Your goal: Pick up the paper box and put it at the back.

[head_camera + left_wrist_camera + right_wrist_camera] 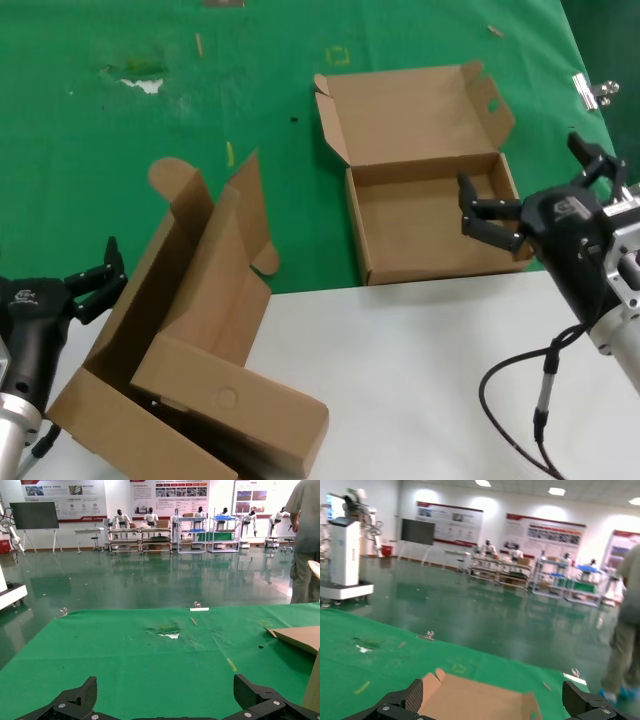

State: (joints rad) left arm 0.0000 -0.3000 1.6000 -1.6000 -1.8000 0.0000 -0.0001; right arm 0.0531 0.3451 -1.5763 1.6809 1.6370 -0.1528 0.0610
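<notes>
The paper box (430,215) lies open on the green sheet (150,120), its hinged lid laid back and its front wall at the edge of the white tabletop. My right gripper (528,180) is open and hovers at the box's right end, one finger over the tray and the other outside it, touching nothing. In the right wrist view the lid (475,700) shows between the open fingers (415,695). My left gripper (112,265) is open and empty at the left, beside the larger box. In the left wrist view it (167,690) faces bare green sheet (125,650).
A larger brown cardboard box (190,350) lies open at the front left, across the sheet's edge and the white tabletop (420,380). A small yellow square mark (340,55) sits behind the paper box. A metal clip (595,90) holds the sheet's right edge.
</notes>
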